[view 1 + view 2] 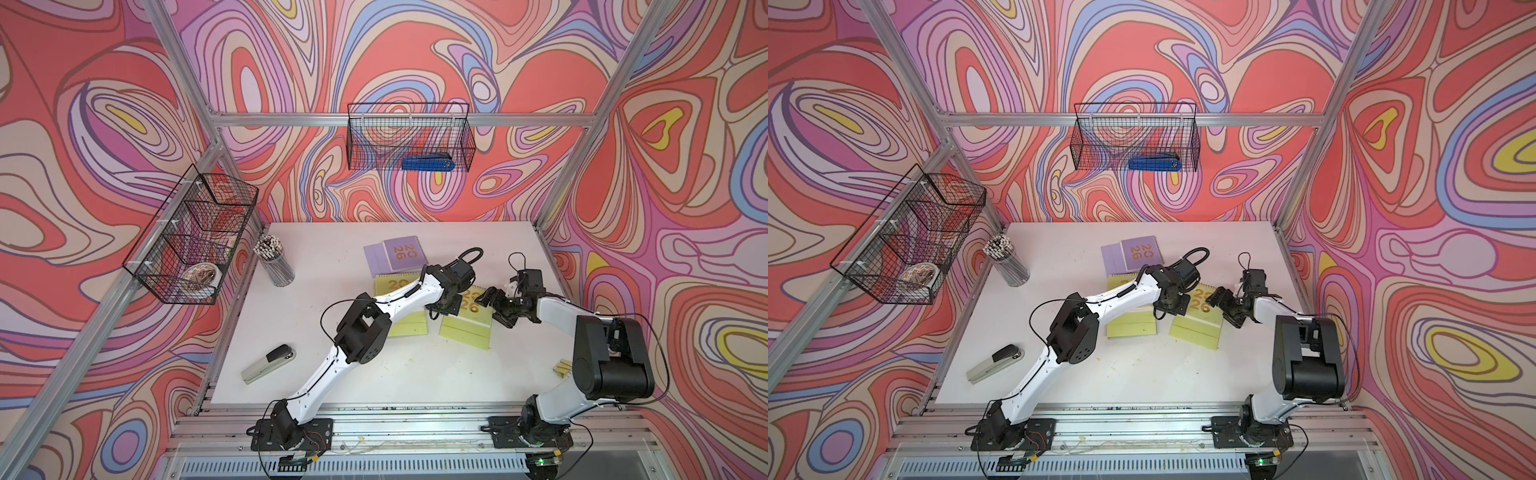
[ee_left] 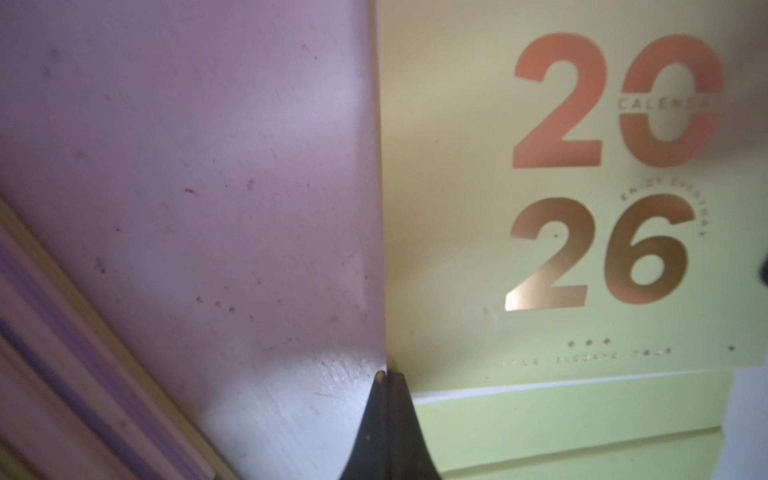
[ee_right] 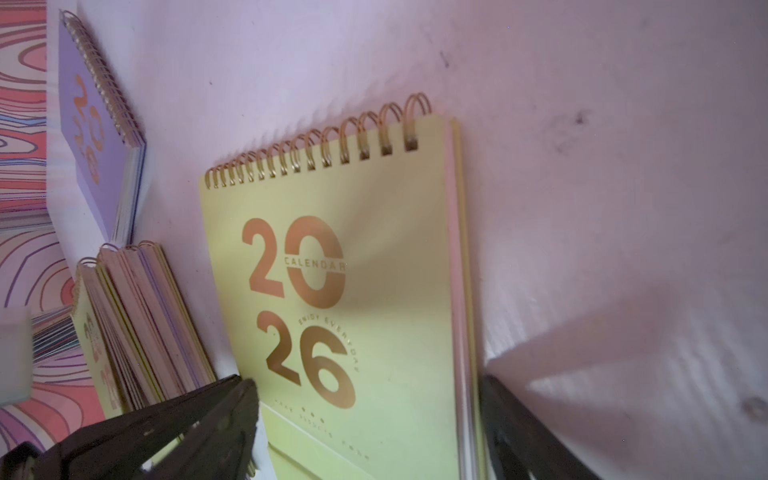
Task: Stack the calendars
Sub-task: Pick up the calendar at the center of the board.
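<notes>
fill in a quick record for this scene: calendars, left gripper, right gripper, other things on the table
lilac calendar: flat at the back of the table, not on the pile
yellow-green pile: several calendars stacked, yellow-green cover on top
single yellow-green calendar: flat beside the pile, not stacked
left gripper: shut, tips down at the single calendar's edge
right gripper: open, one finger on each side of the single calendar
also on the table: stapler, pencil cup
</notes>
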Robot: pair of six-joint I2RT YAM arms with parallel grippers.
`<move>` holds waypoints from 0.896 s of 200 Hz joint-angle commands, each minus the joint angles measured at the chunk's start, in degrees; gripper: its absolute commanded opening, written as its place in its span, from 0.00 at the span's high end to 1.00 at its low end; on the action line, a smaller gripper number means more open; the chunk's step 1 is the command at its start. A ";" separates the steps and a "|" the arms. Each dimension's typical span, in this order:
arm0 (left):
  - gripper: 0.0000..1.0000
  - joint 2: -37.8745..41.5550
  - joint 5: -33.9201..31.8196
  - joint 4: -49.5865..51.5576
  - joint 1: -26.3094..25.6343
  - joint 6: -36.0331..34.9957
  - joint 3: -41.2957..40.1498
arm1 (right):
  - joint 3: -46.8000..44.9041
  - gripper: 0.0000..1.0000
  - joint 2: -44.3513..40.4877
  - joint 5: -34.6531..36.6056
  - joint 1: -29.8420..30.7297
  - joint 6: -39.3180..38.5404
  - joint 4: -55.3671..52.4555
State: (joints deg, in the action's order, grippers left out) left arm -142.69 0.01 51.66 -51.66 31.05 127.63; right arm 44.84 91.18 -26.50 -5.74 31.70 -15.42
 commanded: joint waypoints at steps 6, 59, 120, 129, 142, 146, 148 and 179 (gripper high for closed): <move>1.00 -2.38 2.81 0.81 0.49 -0.17 1.43 | -2.51 0.16 3.02 -5.68 0.11 0.90 3.12; 1.00 -2.56 5.02 0.14 0.90 0.13 1.01 | -6.43 0.19 0.45 -18.50 -0.59 6.55 17.11; 1.00 -1.59 5.45 -0.41 1.12 0.20 -0.14 | -8.62 0.41 -1.96 -23.03 -1.20 10.39 24.65; 1.00 -1.16 5.45 -0.73 1.19 0.32 -0.57 | -8.79 0.45 -2.07 -22.65 -1.24 10.34 24.43; 1.00 -0.54 5.52 -0.94 1.35 0.39 -0.98 | -8.95 0.50 -2.43 -21.95 -1.29 10.23 23.97; 1.00 -0.42 5.45 -1.00 1.33 0.40 -1.06 | -9.05 0.51 -2.64 -21.71 -1.29 10.26 23.91; 1.00 -0.33 5.46 -0.96 1.35 0.39 -1.11 | -9.09 0.51 -2.73 -21.56 -1.29 10.23 23.91; 1.00 0.69 5.41 -1.03 1.39 0.42 -1.64 | -9.48 0.57 -4.75 -18.65 -1.38 9.83 22.65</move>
State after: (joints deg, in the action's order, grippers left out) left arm -142.96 3.62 50.87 -49.67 31.11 127.70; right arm 36.25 89.10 -46.06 -7.42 41.63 6.85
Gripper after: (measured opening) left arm 0.048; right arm 0.446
